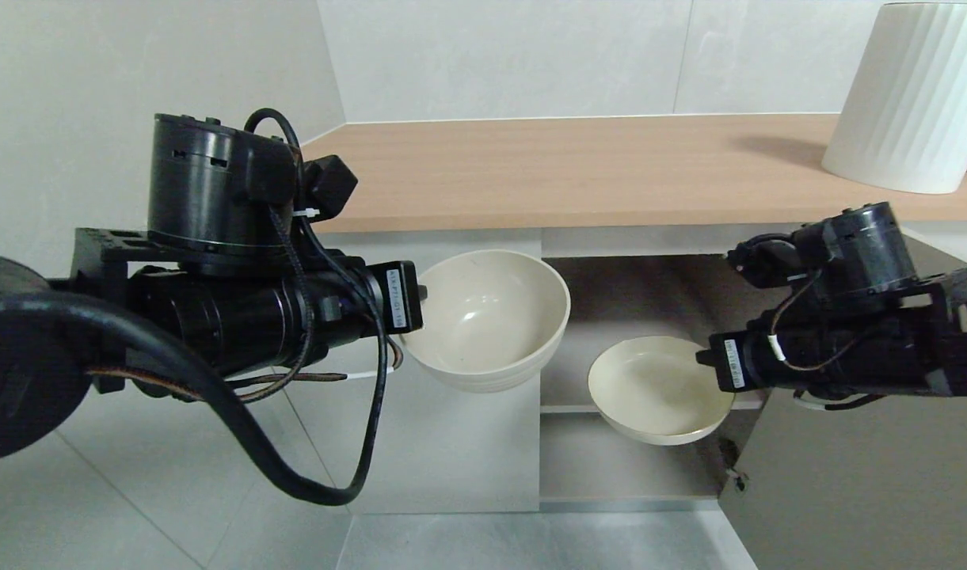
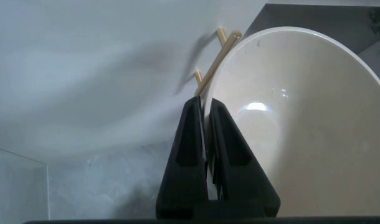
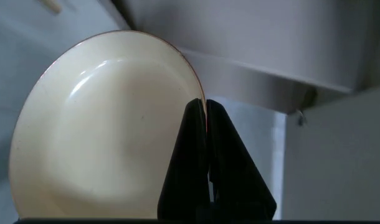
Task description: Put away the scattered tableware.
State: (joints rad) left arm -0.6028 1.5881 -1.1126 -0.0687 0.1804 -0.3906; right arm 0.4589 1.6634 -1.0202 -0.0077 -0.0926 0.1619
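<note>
A deep cream bowl [image 1: 487,317] hangs in the air in front of the closed left cabinet door, held by its rim in my left gripper [image 1: 416,305]. The left wrist view shows the black fingers [image 2: 193,130] pinched shut on the bowl's [image 2: 302,124] edge. A shallower cream dish [image 1: 657,388] is held at its rim by my right gripper [image 1: 709,364], in front of the open cabinet compartment. Up close, my right gripper [image 3: 205,115] is shut on the dish's [image 3: 103,124] rim.
The open cabinet [image 1: 633,301] has a shelf [image 1: 566,408] under a wooden countertop [image 1: 578,170]. Its open door [image 1: 847,483] stands at the right. A white ribbed lampshade-like object [image 1: 911,95] sits on the counter's right end. A wooden handle [image 2: 218,53] is on the closed door.
</note>
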